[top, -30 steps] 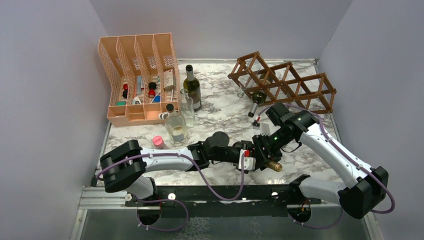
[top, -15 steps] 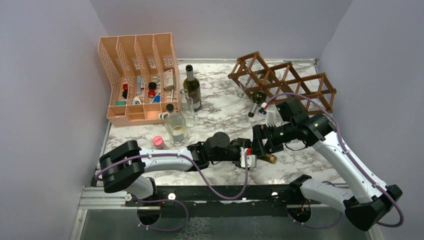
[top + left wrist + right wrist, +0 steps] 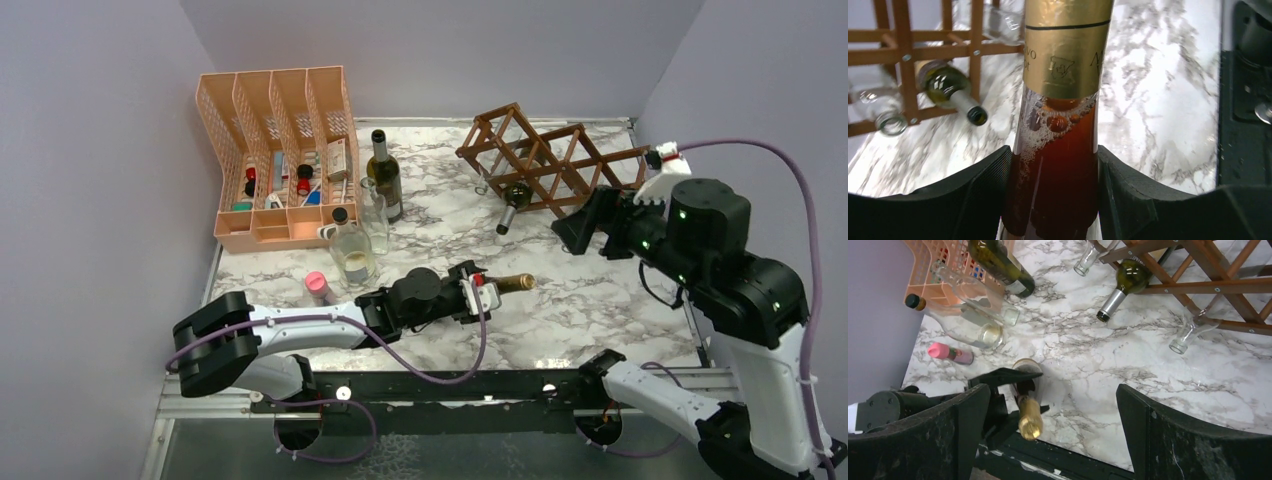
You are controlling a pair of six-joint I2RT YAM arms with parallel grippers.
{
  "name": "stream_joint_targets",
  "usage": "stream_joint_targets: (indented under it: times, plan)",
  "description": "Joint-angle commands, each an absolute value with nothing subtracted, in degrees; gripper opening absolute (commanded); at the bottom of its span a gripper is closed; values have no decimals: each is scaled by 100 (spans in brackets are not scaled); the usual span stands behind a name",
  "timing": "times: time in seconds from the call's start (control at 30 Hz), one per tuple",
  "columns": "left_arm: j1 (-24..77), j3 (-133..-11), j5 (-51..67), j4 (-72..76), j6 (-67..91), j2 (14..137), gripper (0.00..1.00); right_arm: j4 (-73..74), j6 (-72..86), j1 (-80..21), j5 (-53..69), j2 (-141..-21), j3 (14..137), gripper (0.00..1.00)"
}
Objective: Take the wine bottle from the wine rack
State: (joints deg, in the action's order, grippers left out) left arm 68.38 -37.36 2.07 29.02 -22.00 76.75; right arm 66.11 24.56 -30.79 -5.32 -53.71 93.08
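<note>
The left hand (image 3: 478,293) grips the gold-foiled wine bottle (image 3: 512,283) just below its foil, level above the table (image 3: 600,310), at seven o'clock from the wine rack (image 3: 572,160), just handed over by the right hand. The right hand (image 3: 580,222) gapes empty beside the rack.

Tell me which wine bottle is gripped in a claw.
The gold-foiled bottle of amber liquid, clamped by the left claw. The green bottle lies in the wine rack; the dark bottle stands free.
</note>
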Motion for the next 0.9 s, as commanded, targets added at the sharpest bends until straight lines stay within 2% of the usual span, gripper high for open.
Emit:
stream_joint_targets:
  times: [0.0,0.2,0.47,0.87]
  plan:
    - [6835,-3782,-1183,4035,-1540,7154,0,6642,2465,-3093,-874,-4965,8911,100]
    - [6398,-3714,-2313,4680,-1051,7093,0,6683,2574,-3091,-707,-4622,8300,100]
    - [5522,-3634,-2502,5423,-814,7060,0,6814,2616,-3093,-645,-4407,8211,100]
    - [4887,-3274,-2753,5819,-1045,6891,0,6901,2692,-3094,-592,-4238,8092,100]
